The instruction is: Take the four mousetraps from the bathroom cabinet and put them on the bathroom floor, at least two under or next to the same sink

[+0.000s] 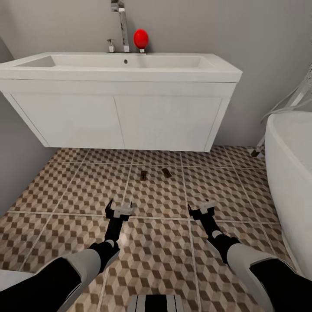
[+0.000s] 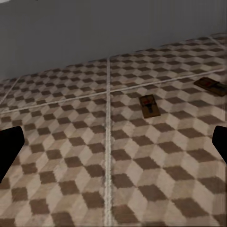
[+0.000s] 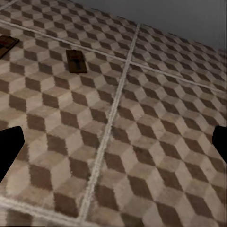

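Both arms' fingers (image 1: 118,211) (image 1: 203,207) apart, empty, two mousetraps (image 1: 143,175) (image 1: 166,172) on floor (image 1: 65,190) before sink (image 1: 121,65)

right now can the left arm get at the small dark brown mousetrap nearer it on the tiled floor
Probably yes. The left gripper hangs open over bare cube-patterned floor tiles, and the nearer small dark brown wooden mousetrap lies just ahead with nothing between them.

Your left wrist view shows two mousetraps (image 2: 150,106) (image 2: 211,86) lying flat and apart on the cube-patterned bathroom floor (image 2: 71,142), beyond the left gripper (image 2: 113,151), whose dark fingertips (image 2: 9,146) stand wide apart.
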You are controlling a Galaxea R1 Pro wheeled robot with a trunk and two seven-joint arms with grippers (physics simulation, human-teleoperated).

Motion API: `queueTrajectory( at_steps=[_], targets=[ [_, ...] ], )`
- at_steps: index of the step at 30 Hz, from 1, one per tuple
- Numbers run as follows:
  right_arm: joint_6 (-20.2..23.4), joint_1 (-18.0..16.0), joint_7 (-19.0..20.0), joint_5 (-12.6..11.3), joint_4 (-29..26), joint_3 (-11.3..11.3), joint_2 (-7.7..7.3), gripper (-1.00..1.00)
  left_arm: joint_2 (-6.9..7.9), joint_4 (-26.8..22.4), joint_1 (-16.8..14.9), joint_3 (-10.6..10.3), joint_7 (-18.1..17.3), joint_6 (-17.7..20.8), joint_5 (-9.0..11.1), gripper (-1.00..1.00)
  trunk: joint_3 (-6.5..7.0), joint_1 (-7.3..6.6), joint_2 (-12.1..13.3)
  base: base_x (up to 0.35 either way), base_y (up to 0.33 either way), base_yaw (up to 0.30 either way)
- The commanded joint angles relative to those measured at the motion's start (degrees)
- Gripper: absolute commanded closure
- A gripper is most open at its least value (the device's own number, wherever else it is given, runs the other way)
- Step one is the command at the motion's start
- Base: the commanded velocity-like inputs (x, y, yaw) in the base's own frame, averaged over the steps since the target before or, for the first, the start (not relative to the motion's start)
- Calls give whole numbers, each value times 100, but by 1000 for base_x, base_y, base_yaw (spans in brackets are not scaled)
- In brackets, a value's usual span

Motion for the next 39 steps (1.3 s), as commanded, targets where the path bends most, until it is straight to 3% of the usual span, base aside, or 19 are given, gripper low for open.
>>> queueTrajectory(
  at_steps=[1,9,14,39],
  targets=[
    [-14,21,-58,-7,4,39,-24,-100,-5,24,21,-49,1,-43,39,-100,19,-3,0,0,0,0],
    [-55,232,-52,-255,4,39,-203,-100,38,27,234,-49,-205,-89,40,-100,196,-24,11,0,0,0],
    [-59,288,-49,-290,4,39,-243,-100,75,27,335,-49,-299,-89,40,-100,307,-37,17,0,0,0],
    [-59,317,-45,-296,11,42,-233,-100,100,27,395,-40,-334,-45,49,-100,861,-101,51,0,0,0]
  ],
)
